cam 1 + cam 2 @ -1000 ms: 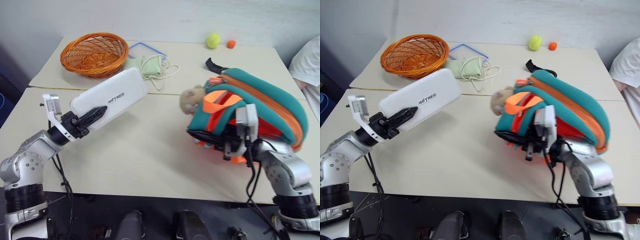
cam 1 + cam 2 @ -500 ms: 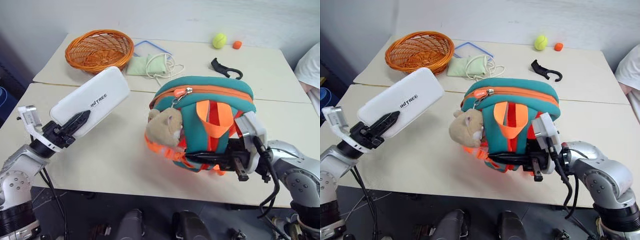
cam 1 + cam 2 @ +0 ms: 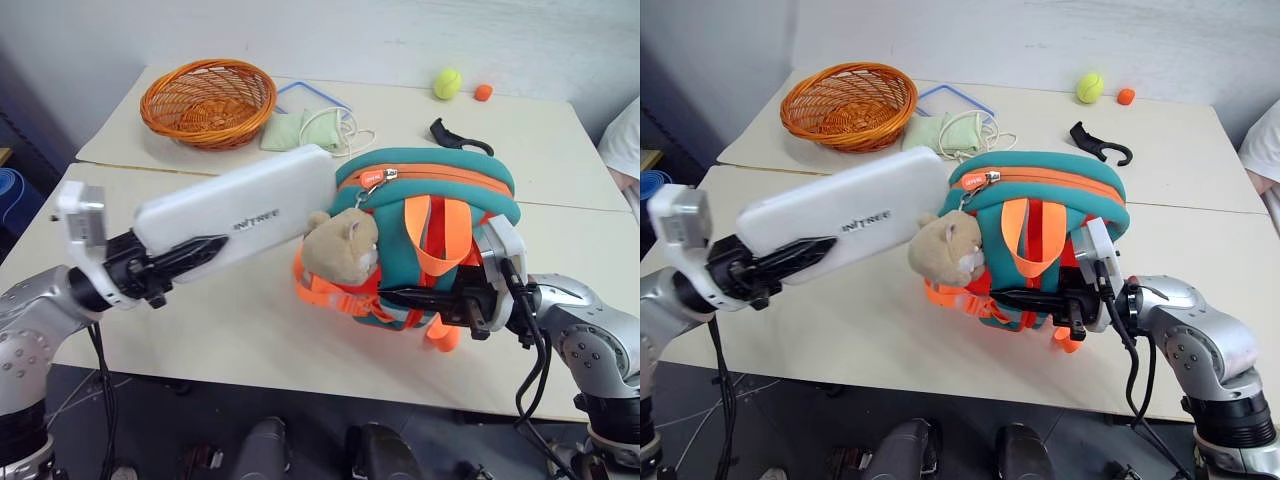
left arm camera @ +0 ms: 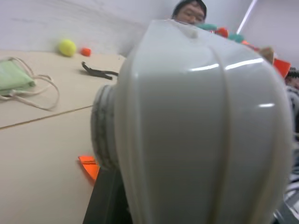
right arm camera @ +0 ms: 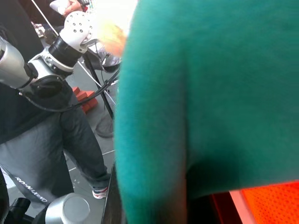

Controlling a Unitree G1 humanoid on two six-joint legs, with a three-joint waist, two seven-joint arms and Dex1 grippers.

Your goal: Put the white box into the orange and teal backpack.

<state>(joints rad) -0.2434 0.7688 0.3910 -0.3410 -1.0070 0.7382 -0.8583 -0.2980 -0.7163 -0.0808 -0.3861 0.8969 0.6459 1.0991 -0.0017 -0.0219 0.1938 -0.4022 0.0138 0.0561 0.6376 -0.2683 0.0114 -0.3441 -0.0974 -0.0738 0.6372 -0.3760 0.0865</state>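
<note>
Head views: left fingers (image 3: 190, 257) are clamped on the white box (image 3: 240, 208), held up off the counter (image 3: 230, 330) with its far end right at the backpack (image 3: 430, 190), beside the plush toy (image 3: 343, 246). Right fingers (image 3: 1035, 300) are pinched tight on the backpack's lower edge, propping it upright. Left wrist view: the box (image 4: 201, 126) up close. Right wrist view: teal backpack fabric (image 5: 210, 93).

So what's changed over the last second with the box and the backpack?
The right gripper has turned the backpack upright, so its zip and plush toy now face the box. The left gripper has swung the white box across until its far end nears the top of the backpack. Both grips are unchanged. The basket, pouch, balls and hook stayed put.
</note>
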